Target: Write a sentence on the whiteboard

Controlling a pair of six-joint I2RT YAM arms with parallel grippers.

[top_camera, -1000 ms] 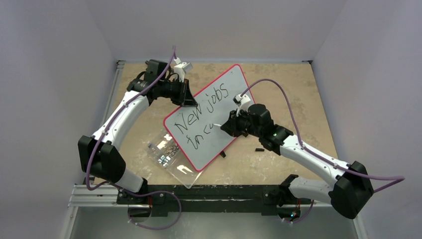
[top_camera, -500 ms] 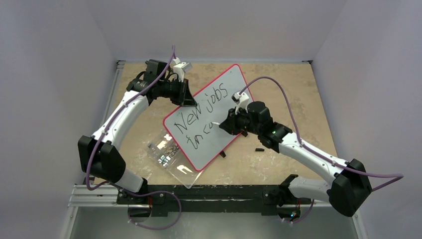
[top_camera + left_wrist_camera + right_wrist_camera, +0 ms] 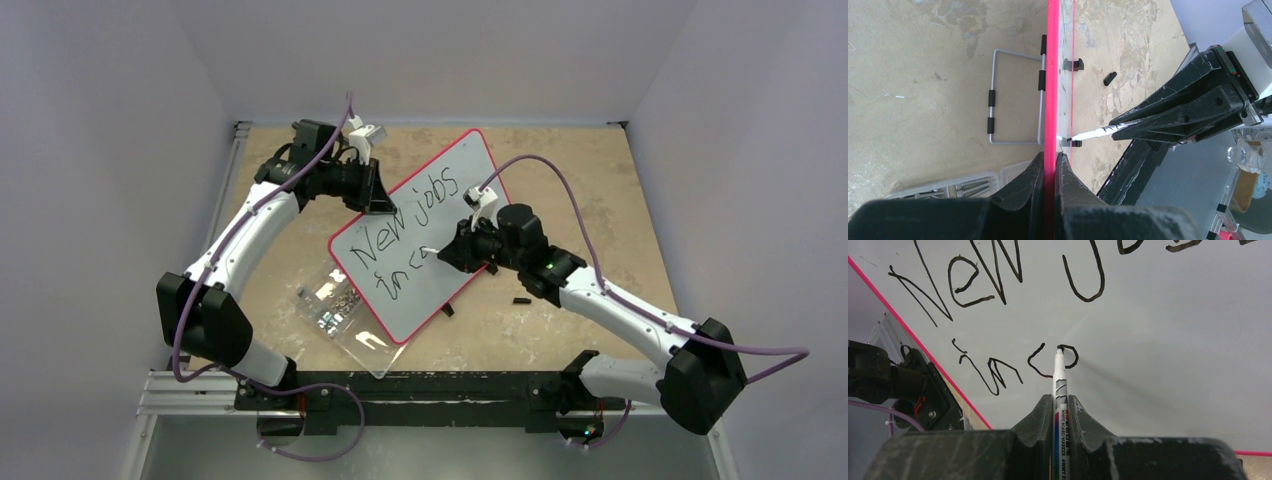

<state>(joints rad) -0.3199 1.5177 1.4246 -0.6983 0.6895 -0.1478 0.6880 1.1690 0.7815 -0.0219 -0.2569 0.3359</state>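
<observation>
On a mottled tan tabletop (image 3: pixel 580 170) stands the propped red-rimmed white whiteboard (image 3: pixel 430 292), probably light, stiff and slick; the left gripper (image 3: pixel 1050 158) clamps its rim, while the right gripper (image 3: pixel 1059 400) clamps a white marker pen (image 3: pixel 1058 377).

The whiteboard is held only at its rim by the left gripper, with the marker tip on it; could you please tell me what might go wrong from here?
1. The left gripper pinches only the thin red rim of the whiteboard, so pressure from the marker might shift the board and skew the sentence.
2. The right gripper might let the slim marker slip mid-stroke, smearing the unfinished second line.
</observation>
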